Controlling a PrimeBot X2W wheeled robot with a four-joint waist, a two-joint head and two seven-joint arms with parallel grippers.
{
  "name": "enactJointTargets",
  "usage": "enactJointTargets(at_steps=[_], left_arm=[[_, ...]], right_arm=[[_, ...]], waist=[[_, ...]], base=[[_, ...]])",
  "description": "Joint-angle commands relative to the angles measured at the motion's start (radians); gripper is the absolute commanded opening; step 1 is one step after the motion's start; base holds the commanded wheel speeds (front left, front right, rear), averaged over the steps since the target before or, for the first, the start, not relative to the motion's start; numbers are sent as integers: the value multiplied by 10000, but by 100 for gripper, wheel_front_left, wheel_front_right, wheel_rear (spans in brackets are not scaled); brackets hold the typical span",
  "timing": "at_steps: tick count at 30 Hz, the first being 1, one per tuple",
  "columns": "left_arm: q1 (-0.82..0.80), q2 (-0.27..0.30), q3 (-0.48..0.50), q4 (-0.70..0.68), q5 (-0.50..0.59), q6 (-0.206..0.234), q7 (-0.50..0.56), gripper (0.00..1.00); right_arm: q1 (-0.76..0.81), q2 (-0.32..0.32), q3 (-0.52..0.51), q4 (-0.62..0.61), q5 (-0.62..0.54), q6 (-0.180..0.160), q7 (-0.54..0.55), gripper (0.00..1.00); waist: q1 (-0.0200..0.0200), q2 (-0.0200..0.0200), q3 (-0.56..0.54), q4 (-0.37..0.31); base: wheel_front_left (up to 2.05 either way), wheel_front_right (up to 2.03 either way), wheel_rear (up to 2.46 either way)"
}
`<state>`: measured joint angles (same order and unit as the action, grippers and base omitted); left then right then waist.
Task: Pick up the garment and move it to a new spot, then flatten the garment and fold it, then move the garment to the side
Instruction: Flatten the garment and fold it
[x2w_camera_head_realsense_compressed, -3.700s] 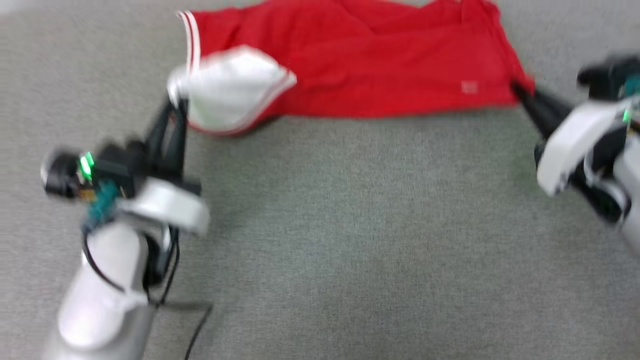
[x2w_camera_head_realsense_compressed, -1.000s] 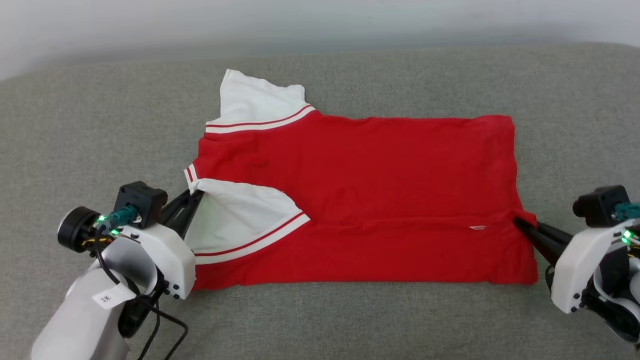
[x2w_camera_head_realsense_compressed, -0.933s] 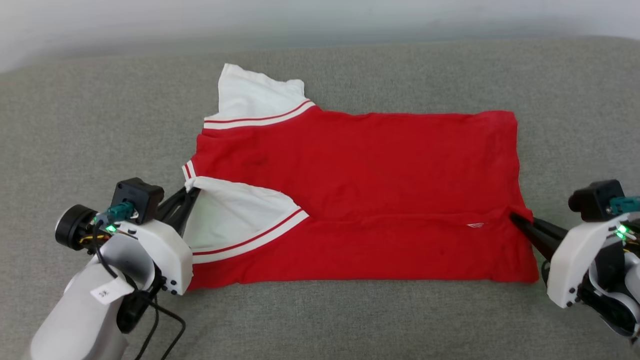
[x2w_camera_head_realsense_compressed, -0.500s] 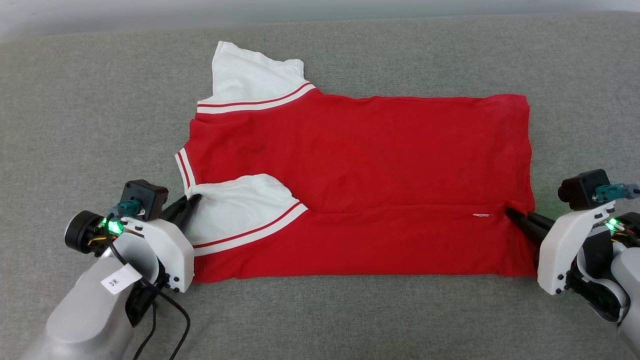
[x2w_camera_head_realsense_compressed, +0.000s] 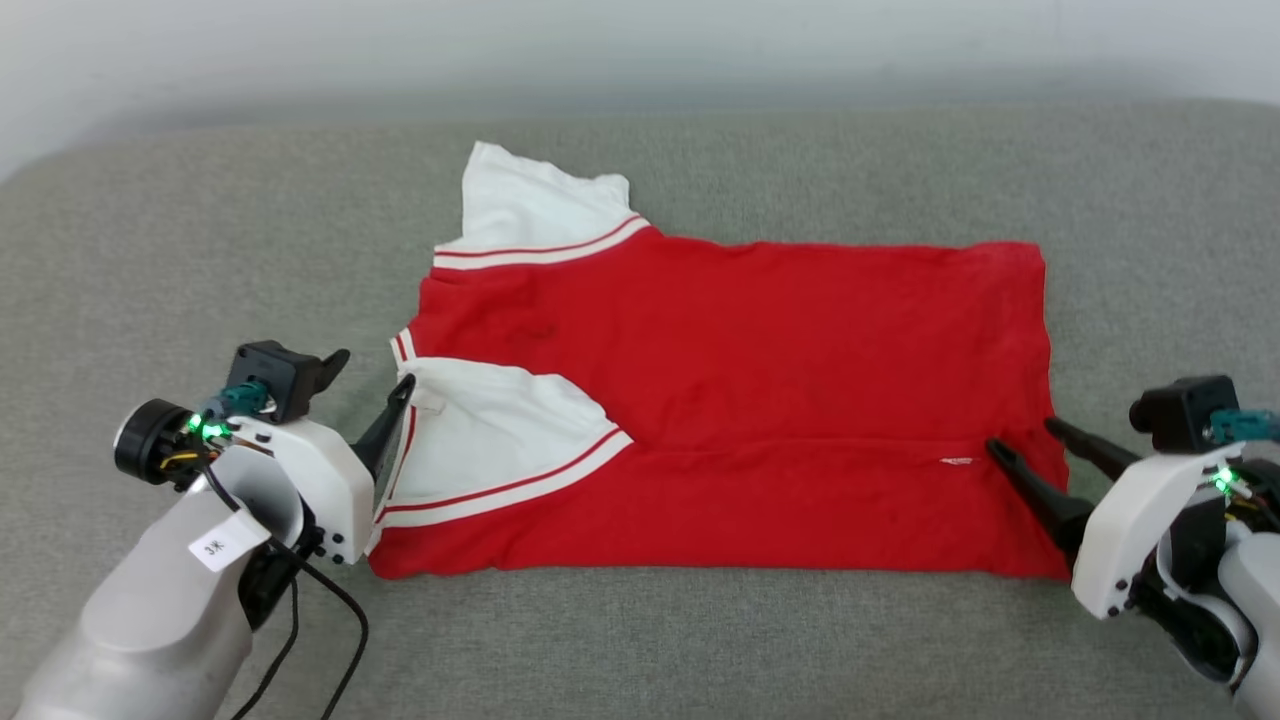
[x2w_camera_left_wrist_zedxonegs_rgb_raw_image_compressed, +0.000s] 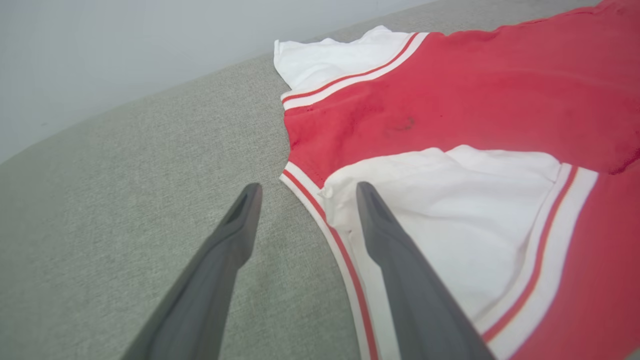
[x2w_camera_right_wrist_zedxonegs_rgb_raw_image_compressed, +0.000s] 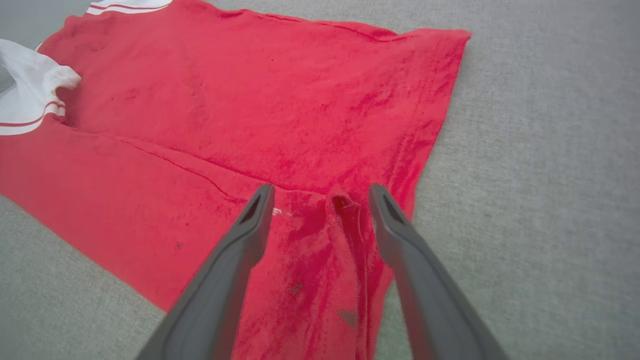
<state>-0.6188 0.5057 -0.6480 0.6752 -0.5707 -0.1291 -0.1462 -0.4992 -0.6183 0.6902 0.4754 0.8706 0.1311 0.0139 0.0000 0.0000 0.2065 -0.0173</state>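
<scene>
Left gripper (x2w_camera_head_realsense_compressed: 370, 372): fingers spread, nothing between them; one finger over folded white sleeve (x2w_camera_head_realsense_compressed: 490, 420) edge at collar end, other over grey fabric surface (x2w_camera_head_realsense_compressed: 640, 640). Right gripper (x2w_camera_head_realsense_compressed: 1022, 436): fingers spread, straddling small raised pucker (x2w_camera_right_wrist_zedxonegs_rgb_raw_image_compressed: 342, 205) at hem, beside tiny white logo (x2w_camera_head_realsense_compressed: 956, 461). Garment (x2w_camera_head_realsense_compressed: 760, 400) lies flat mid-surface, collar toward robot's left, near long edge folded over body, far sleeve (x2w_camera_head_realsense_compressed: 535, 210) sticking out.

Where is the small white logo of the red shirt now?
In the head view the logo sits near the right-hand hem of the garment, just left of the open right gripper.
</scene>
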Motion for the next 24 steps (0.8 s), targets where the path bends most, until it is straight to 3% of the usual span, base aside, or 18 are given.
enactJointTargets(at_steps=[1,9,16,24], left_arm=[[-137,143,-56,-101,-165,2,149,100],[-385,641,-613,-1234,-1260,1,1943,100],[-749,1313,-1571,-2392,-3039,1,5026,100],[-911,1449,-2062,-2036,-4366,1,7234,100]], right_arm=[[283,-43,-59,-135,14,-8,-108,100],[862,-33,-436,-395,-90,-8,-123,100],[1147,170,-697,-538,-265,-8,118,100],[1026,419,-845,-799,-472,-8,356,100]], waist=[[0,0,-430,150],[0,0,-1012,326],[0,0,-1226,338],[0,0,-1136,59]], base=[[0,0,0],[0,0,0],[0,0,0],[0,0,0]])
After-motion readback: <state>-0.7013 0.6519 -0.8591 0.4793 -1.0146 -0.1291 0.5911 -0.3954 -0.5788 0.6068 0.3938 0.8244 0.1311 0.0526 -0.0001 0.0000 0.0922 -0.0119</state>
